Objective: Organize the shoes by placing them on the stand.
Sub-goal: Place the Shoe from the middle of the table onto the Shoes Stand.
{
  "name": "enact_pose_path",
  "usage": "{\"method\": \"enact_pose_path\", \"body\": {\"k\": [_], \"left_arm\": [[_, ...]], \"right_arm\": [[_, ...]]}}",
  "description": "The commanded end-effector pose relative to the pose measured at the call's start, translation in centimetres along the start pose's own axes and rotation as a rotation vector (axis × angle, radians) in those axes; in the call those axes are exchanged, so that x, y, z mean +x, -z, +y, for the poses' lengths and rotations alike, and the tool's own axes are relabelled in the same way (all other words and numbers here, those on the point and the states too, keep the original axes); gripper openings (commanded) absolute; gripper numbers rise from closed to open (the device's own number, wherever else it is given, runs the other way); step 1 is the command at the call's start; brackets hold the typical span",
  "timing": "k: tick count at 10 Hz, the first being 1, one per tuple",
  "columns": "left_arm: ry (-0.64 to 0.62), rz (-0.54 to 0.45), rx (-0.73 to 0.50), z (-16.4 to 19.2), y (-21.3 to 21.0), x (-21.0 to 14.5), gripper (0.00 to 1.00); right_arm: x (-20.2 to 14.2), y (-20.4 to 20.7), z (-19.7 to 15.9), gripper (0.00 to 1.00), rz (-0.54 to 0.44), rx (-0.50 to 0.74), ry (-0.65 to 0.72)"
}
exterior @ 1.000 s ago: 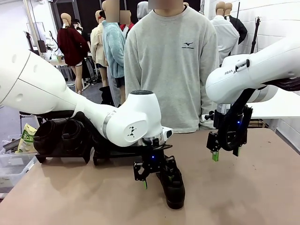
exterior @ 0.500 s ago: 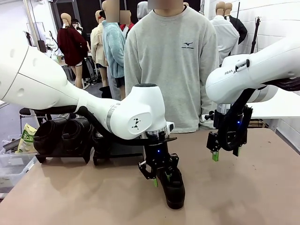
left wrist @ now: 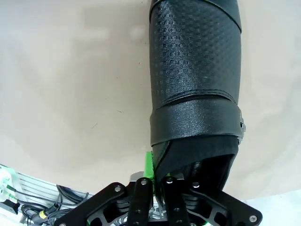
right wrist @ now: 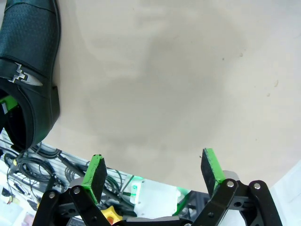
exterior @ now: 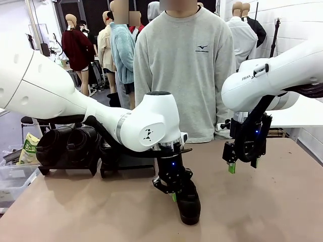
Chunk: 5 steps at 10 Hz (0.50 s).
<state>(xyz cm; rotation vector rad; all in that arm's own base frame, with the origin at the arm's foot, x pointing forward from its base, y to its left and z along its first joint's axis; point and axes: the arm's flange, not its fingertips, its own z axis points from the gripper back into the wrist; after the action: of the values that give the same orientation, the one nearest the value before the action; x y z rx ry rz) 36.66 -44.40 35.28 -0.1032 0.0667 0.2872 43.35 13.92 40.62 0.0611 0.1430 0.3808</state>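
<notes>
Nearest on the table (exterior: 262,212), a black shoe (exterior: 187,201) lies with its toe toward the near edge. The left gripper (exterior: 173,193) has its jaws closed on the side wall of the shoe's opening, as the left wrist view shows (left wrist: 157,181). So the step in hand is the grasp; next the shoe must be lifted and carried far-left to the stand (exterior: 123,164), where other shoes (exterior: 68,146) seem to sit, though they are dark there. To the right, the right gripper (exterior: 242,162) hangs above the table, jaws wide and empty.
</notes>
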Motion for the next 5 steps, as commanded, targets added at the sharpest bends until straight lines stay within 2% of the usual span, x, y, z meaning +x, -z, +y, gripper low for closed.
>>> {"method": "enact_pose_path", "body": {"k": [1, 3, 4, 5], "left_arm": [[-0.024, -0.002, -0.008, -0.7, 0.3, -0.2, 0.0], [-0.022, 0.012, -0.007, -0.6, 0.6, 0.0, 0.0], [0.02, 0.021, -0.023, -0.6, 0.0, -0.4, 0.0], [0.113, -0.014, -0.043, -0.7, -2.5, -1.7, 0.0]], "right_arm": [[0.0, -0.2, 0.2, 1.0, 0.008, 0.001, 0.003], [0.0, -0.2, 0.2, 1.0, 0.008, 0.001, 0.003], [0.0, -0.2, 0.2, 1.0, 0.008, 0.001, 0.003], [0.0, -0.2, 0.2, 1.0, 0.008, 0.001, 0.003]]}}
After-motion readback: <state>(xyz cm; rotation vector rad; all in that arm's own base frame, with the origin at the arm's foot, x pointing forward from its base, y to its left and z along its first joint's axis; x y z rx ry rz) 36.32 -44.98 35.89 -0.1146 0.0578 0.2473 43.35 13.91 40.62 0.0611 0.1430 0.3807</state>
